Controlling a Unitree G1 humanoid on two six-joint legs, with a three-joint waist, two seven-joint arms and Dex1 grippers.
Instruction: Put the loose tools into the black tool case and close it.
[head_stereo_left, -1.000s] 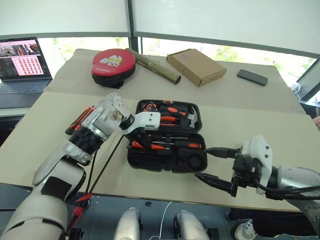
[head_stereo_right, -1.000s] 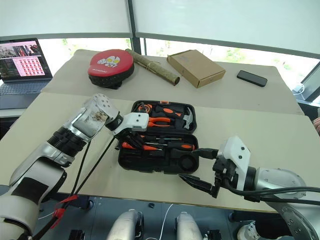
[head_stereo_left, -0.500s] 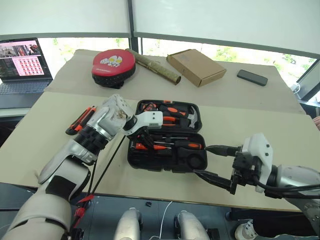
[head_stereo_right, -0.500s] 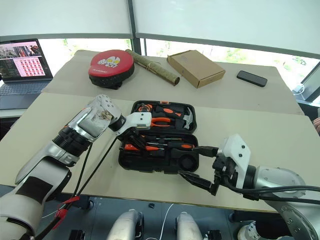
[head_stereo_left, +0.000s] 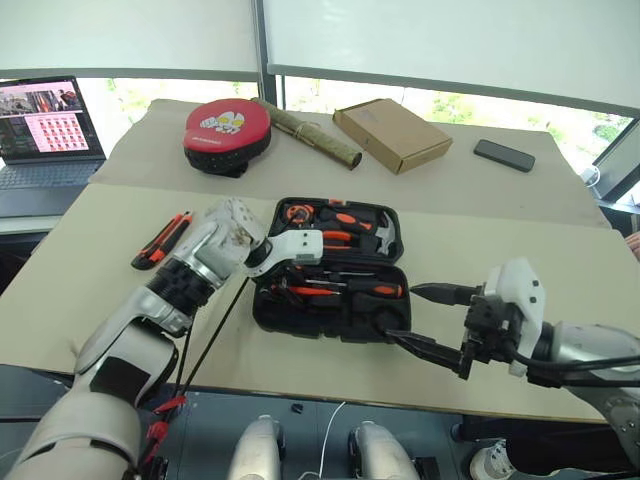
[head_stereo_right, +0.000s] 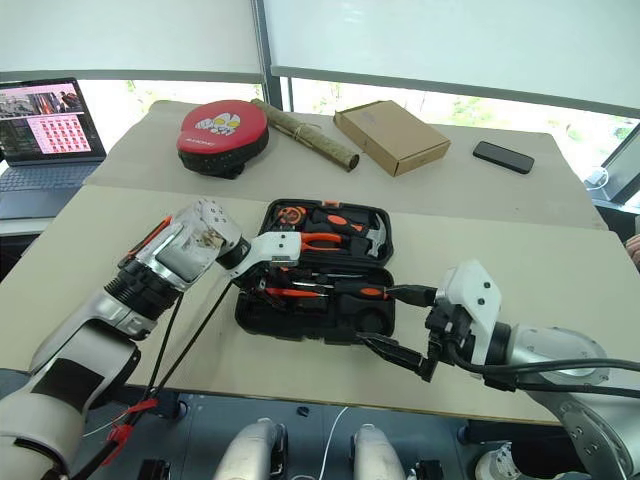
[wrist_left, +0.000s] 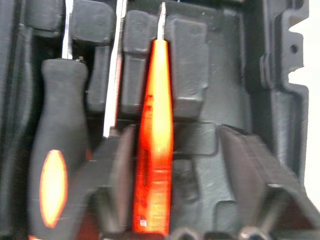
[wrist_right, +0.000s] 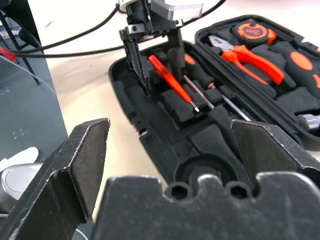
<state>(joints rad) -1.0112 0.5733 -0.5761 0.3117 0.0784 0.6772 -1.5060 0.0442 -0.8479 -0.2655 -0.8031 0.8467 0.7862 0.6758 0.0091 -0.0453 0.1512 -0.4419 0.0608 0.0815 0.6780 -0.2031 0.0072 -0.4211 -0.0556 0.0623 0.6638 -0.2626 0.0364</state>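
The black tool case (head_stereo_left: 335, 300) is lying open on the tabletop (head_stereo_left: 80, 270), its lid half farther from the robot and its base half nearer. The lid half is holding orange-handled pliers (head_stereo_left: 335, 237), a hammer (head_stereo_left: 385, 235) and a round orange-and-black item (head_stereo_left: 297, 212) that looks like a tape measure. In the base half, a thin orange tester screwdriver (wrist_left: 155, 145) is lying in its moulded recess, with a black-and-orange-handled screwdriver (wrist_left: 55, 165) just beside it and a second black-and-orange screwdriver (head_stereo_left: 375, 290) further along the same half.

The left end effector (head_stereo_left: 275, 283) is reaching down into the left end of the base half, its two black fingers (wrist_left: 117, 180) standing apart on either side of the tester screwdriver's handle, not clamping it; one finger is very near the handle, and whether it is touching cannot be told. The right end effector (head_stereo_left: 425, 320) is hovering just beside the right end of the case, near the front corner, with its fingers spread wide and holding nothing.

A chunky orange-and-black utility knife (head_stereo_left: 163, 240) is lying loose on the tabletop, well to the left of the case and beside the left forearm. Farther back, a red-and-black round pad (head_stereo_left: 226, 133), a brown roll (head_stereo_left: 310, 135), a cardboard box (head_stereo_left: 392, 133) and a dark phone (head_stereo_left: 504, 155) are resting on the tabletop, and a laptop (head_stereo_left: 45, 125) is standing open at the far left.
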